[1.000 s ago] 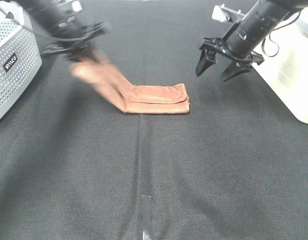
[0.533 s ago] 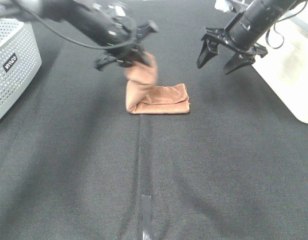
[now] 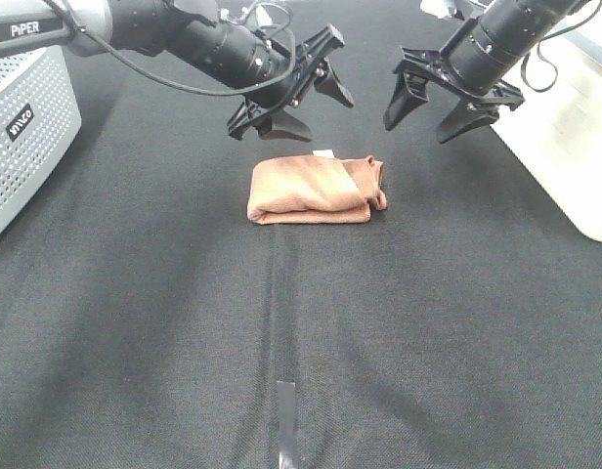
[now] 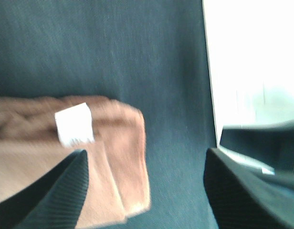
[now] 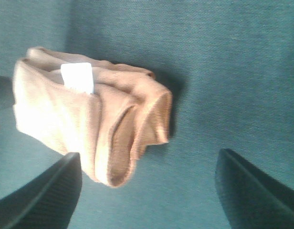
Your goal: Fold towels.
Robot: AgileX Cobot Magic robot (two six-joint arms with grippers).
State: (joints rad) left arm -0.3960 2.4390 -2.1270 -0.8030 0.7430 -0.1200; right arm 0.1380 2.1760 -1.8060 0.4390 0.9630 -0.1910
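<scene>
Your towel [image 3: 316,189] sat folded in a stack in the middle of the table [image 3: 281,322], white tag [image 3: 323,153] on the far edge and the right end a bit bunched, so I'd have lifted straight up to avoid dragging the top layer. The left gripper [image 3: 306,107] hung just above it, jaws apart and empty, and the right gripper [image 3: 420,122] hovered near the right end, also spread open. Half a second before, the left one was clamped on the flap mid-swing, and by this point that flap lay down.

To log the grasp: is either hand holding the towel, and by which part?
Nothing is held: the left hand and right hand are open, clear of the towel.
</scene>
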